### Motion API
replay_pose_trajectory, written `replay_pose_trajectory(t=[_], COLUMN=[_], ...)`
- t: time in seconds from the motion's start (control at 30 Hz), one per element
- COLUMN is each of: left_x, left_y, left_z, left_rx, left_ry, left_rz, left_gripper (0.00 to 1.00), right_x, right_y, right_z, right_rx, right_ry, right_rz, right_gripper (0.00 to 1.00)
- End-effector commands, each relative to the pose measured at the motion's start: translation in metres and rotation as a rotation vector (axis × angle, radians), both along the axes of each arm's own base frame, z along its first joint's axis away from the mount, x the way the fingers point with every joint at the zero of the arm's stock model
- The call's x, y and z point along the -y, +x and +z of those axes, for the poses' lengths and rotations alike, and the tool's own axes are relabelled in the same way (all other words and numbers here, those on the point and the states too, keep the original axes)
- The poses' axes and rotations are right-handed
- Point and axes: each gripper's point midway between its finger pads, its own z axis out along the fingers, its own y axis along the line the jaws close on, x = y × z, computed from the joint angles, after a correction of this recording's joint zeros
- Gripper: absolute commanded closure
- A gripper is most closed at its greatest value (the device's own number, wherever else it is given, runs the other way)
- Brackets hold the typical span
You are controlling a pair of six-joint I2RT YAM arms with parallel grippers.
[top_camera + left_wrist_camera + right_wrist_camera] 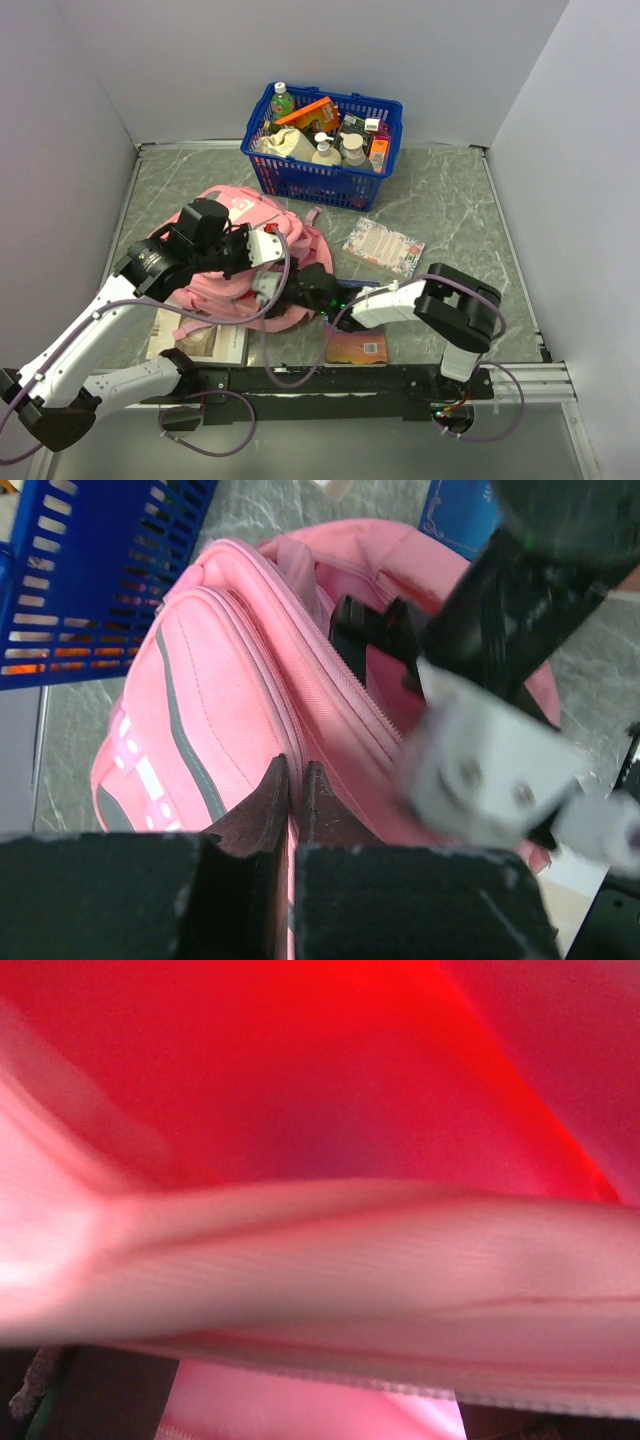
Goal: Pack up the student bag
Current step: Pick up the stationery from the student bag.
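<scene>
From above, the student bag (232, 208) lies slumped on the table (450, 200) just in front of the blue basket (320, 180), with both arms reaching over it. The left gripper (266, 255) sits at its upper edge and the right gripper (312, 287) is pushed into its mouth. In the left wrist view, the left gripper (295, 780) is pinched tight on a fold of the student bag (200, 710) beside the zip, holding the opening up. The right arm (520, 600) enters that gap; its claw stands wide open. The right wrist view shows blurred pink-red fabric, a zip edge and the dark gripper fingers. The bag looks light, soft and floppy, likely to sag shut, so the stitched zip edge is probably the firmest hold.
</scene>
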Motion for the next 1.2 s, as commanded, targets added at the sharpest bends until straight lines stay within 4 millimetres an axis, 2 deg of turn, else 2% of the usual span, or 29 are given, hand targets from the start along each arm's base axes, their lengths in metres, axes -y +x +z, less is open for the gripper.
replay_pose_trajectory(t=[0.0, 0.03, 0.07, 0.1, 0.13, 0.17, 0.2, 0.27, 0.3, 0.33, 0.47, 0.57, 0.8, 0.93, 1.0, 1.07, 1.17], left_x=[0.045, 0.048, 0.049, 0.05, 0.052, 0.052, 0.053, 0.054, 0.056, 0.056, 0.056, 0.054, 0.053, 0.052, 0.051, 0.051, 0.049], left_y=[-0.004, -0.003, -0.006, -0.008, -0.008, -0.01, -0.011, -0.015, -0.019, -0.022, -0.037, -0.042, -0.045, -0.044, -0.045, -0.046, -0.048], left_z=[0.103, 0.103, 0.103, 0.111, 0.111, 0.111, 0.115, 0.118, 0.122, 0.125, 0.128, 0.13, 0.123, 0.12, 0.116, 0.114, 0.111], left_rx=[0.256, 0.247, 0.232, 0.239, 0.233, 0.231, 0.235, 0.231, 0.224, 0.217, 0.166, 0.163, 0.152, 0.145, 0.135, 0.115, 0.098], left_ry=[-0.259, -0.257, -0.255, -0.266, -0.262, -0.256, -0.261, -0.266, -0.279, -0.286, -0.279, -0.279, -0.281, -0.281, -0.279, -0.29, -0.298], left_rz=[-0.218, -0.226, -0.236, -0.253, -0.262, -0.273, -0.282, -0.3, -0.318, -0.327, -0.384, -0.398, -0.398, -0.385, -0.378, -0.366, -0.353], left_gripper=[0.99, 0.99, 0.99, 0.99, 0.99, 0.99, 0.99, 0.99, 0.99, 0.99, 0.99, 0.99, 0.99, 0.99, 0.99, 0.99, 0.99], right_x=[0.008, 0.007, -0.004, -0.005, -0.002, -0.009, -0.01, -0.014, -0.012, -0.015, -0.001, 0.003, 0.005, 0.007, 0.009, 0.011, 0.013], right_y=[-0.017, -0.015, -0.009, -0.01, -0.015, -0.011, -0.011, 0.001, 0.005, 0.015, 0.043, 0.054, 0.067, 0.069, 0.065, 0.062, 0.062], right_z=[-0.086, -0.09, -0.08, -0.085, -0.092, -0.083, -0.09, -0.087, -0.096, -0.09, -0.097, -0.093, -0.084, -0.092, -0.102, -0.11, -0.113], right_rx=[0.157, 0.155, 0.165, 0.155, 0.126, 0.125, 0.099, 0.119, 0.114, 0.109, 0.064, 0.058, 0.103, 0.101, 0.083, 0.04, -0.009], right_ry=[-0.495, -0.529, -0.524, -0.545, -0.58, -0.573, -0.593, -0.631, -0.662, -0.657, -0.686, -0.669, -0.619, -0.649, -0.677, -0.694, -0.677], right_rz=[0.145, 0.145, 0.14, 0.154, 0.19, 0.184, 0.201, 0.166, 0.148, 0.118, 0.002, -0.052, -0.145, -0.149, -0.133, -0.128, -0.144], right_gripper=[0.0, 0.0, 0.0, 0.0, 0.0, 0.0, 0.0, 0.0, 0.0, 0.0, 0.0, 0.0, 0.0, 0.0, 0.0, 0.05, 0.31])
